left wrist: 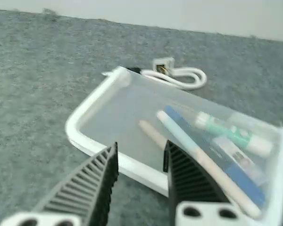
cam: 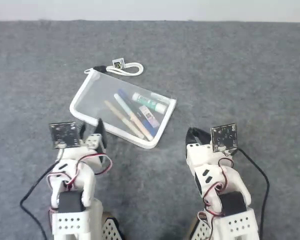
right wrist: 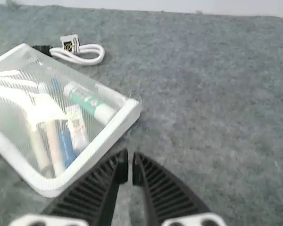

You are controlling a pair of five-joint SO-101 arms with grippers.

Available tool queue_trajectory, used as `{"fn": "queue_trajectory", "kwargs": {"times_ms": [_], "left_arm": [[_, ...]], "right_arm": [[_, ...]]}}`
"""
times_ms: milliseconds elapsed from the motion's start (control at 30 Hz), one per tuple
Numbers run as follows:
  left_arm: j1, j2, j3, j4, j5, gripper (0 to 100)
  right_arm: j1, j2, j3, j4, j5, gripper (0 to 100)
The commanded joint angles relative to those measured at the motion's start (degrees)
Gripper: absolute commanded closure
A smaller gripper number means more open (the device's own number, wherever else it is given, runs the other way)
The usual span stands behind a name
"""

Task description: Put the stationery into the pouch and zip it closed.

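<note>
A white mesh pouch lies flat on the grey carpet with pens, a glue stick and a small eraser-like piece inside it. Its black zipper pull sits at the far corner, with a white cord loop trailing from it. My left gripper hovers open just before the pouch's near edge, nothing between its fingers. My right gripper is shut and empty, a short way off the pouch's corner.
Grey carpet covers the whole table, with a pale wall along the far edge. Bare carpet lies to the right of the pouch and behind it. Both arm bases stand at the near edge.
</note>
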Motion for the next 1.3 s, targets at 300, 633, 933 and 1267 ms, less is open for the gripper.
{"fn": "queue_trajectory", "kwargs": {"times_ms": [300,633,933,1267], "left_arm": [[12.48,-1.49,-0.48,10.73,0.35,85],[14.15,-1.49,-0.48,17.14,0.35,85],[12.57,-1.49,-0.40,24.09,0.35,85],[8.79,-1.49,-0.40,24.00,0.70,85]], "right_arm": [[0.40,-0.92,1.23,15.96,0.18,99.1],[2.15,-0.92,1.23,28.44,0.62,99.1],[29.49,-0.92,1.23,30.55,0.53,99.1],[36.97,-0.92,1.23,30.55,0.09,99.1]]}}
